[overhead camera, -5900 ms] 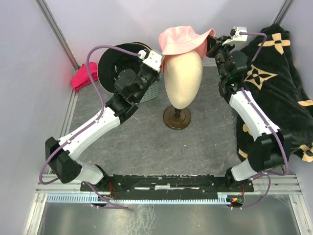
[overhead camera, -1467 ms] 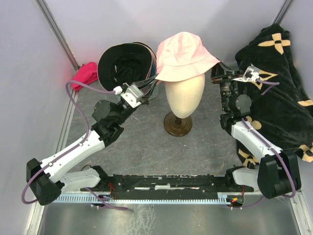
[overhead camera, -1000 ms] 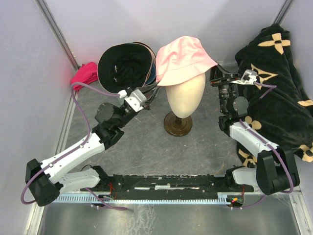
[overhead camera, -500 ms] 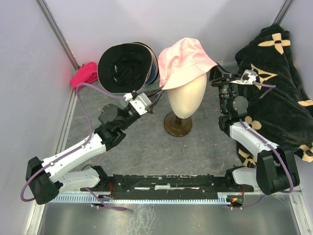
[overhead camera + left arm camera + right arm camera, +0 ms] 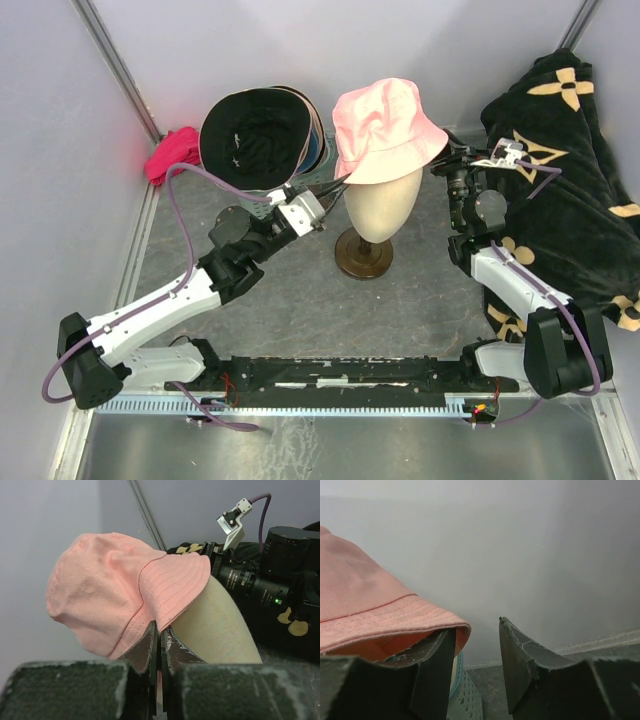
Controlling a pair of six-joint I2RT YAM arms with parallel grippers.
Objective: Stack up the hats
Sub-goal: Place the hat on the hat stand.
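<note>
Two sets of fingers flank one pink hat, which sits tilted on the head form at mid-bench. The left fingers are pressed together on the brim's near-left edge, with a fold of pink cloth nipped between their tips. The right fingers stand parted and hold nothing. The brim's right edge lies over the top of one of them, and the gap between them shows only wall and, low down, a bit of teal basket and grey bench. The hat is therefore carried by the form and by the left arm's pinch.

What the next move turns on is the stack. It has a black hat uppermost, turned so its inside faces the overhead camera, with blue and tan brims showing at its right edge. It lies back-left of the form, just beside the pink brim and on the left arm's side. The left arm is clearly nearer, since the right would have to reach across the form. The hat is round, so no long axis governs the carry. It likely needs lifting clear of the form before swinging left.

The bench is grey and stone-patterned. Walls close in behind and to the left, a magenta cloth lies in the back-left corner, and a black cloth is heaped on the right. Room around the stack looks tight.
</note>
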